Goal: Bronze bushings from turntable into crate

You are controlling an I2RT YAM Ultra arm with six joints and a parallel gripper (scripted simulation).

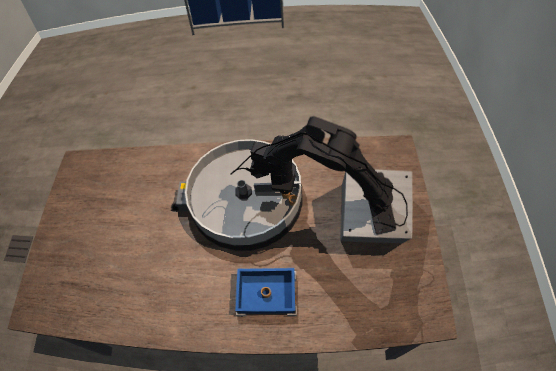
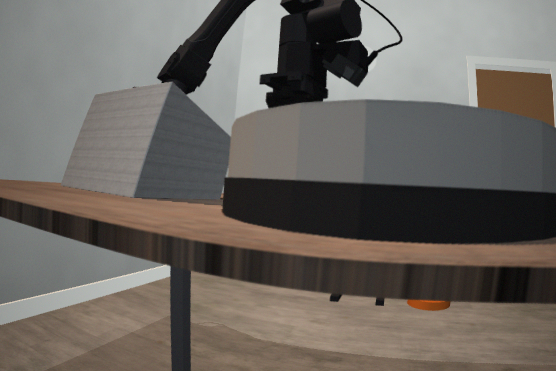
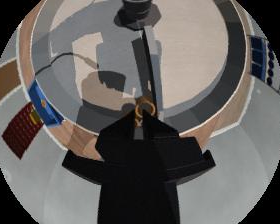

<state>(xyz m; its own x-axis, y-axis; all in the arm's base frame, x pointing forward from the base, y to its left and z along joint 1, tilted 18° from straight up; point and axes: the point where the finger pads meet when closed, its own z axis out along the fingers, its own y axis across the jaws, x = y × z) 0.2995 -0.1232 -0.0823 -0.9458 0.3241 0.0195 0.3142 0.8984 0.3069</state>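
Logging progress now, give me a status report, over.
Gripper low in turntable, fingers narrow at bronze bushing, grip unconfirmed. Second bronze bushing already in crate. Turntable hub nearby, not blocking.
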